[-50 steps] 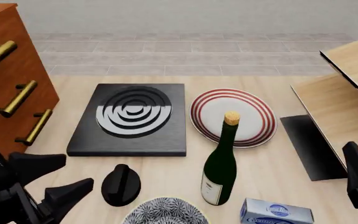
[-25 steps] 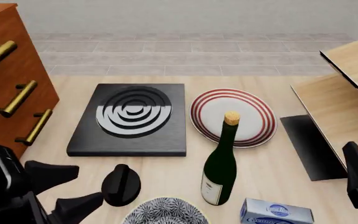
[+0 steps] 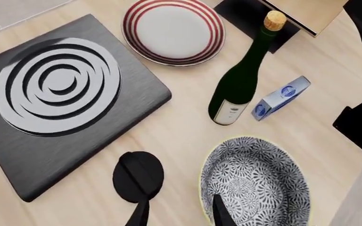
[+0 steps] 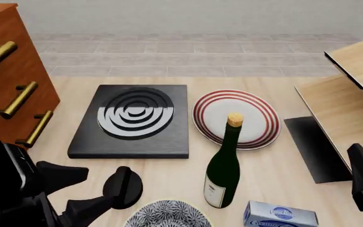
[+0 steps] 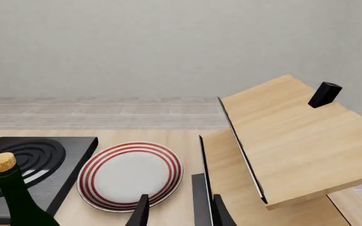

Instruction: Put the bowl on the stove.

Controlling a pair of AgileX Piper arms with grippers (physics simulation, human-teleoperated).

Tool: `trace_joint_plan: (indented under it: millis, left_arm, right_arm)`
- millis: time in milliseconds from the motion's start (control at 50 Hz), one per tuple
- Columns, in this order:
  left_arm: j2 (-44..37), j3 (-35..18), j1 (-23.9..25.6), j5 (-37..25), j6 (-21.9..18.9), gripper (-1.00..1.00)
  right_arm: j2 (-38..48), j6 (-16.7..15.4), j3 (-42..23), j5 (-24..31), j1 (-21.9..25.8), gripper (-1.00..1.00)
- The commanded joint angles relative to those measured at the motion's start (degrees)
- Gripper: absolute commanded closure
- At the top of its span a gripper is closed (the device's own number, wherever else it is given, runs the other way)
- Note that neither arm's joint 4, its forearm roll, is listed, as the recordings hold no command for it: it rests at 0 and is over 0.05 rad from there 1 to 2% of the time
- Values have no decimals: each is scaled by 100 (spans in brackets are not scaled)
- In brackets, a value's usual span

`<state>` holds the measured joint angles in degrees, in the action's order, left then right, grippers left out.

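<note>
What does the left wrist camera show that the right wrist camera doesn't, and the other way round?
Only the left wrist view shows the bowl, the small blue box, the black knob and the whole stove. Only the right wrist view shows the back wall and the small black block on top of the tilted wooden boards. Both show the red-ringed plate, the corked green bottle, at least part of the stove, and the open fingertips of that arm's own gripper.

1. Your left gripper (image 3: 179, 214) is spread open above the bowl (image 3: 254, 182) rim.
2. One fingertip (image 3: 221, 213) overlaps the bowl; the other (image 3: 138, 215) overlaps the black knob (image 3: 138, 176).
3. The stove (image 3: 61, 103) lies beyond the knob.
</note>
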<state>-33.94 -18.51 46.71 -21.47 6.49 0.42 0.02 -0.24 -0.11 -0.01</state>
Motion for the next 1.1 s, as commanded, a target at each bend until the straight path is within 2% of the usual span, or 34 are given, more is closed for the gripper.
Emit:
trace_joint_plan:
  millis: [20,360,500,700,860,900,1100]
  left_arm:
    - [-168,78,119,210,-41,-100]
    - [-186,19,368,121,38,-100]
    - [-550,93,276,561,-26,-100]
    - [-862,133,373,828,90,-100]
    - [-947,117,395,885,15,-100]
    - [-1123,111,481,895,252,-100]
    - [-1202,115,532,931,77,-100]
  right_arm:
    - [0,2,0,0,-1,-100]
    - [0,0,0,0,0,-100]
    - [0,-1,0,0,0,-100]
    - [0,0,0,0,-1,-100]
    - [0,0,0,0,0,-100]
    - [-1,-1,0,0,-1,-100]
    - [-1,1,0,0,0,-100]
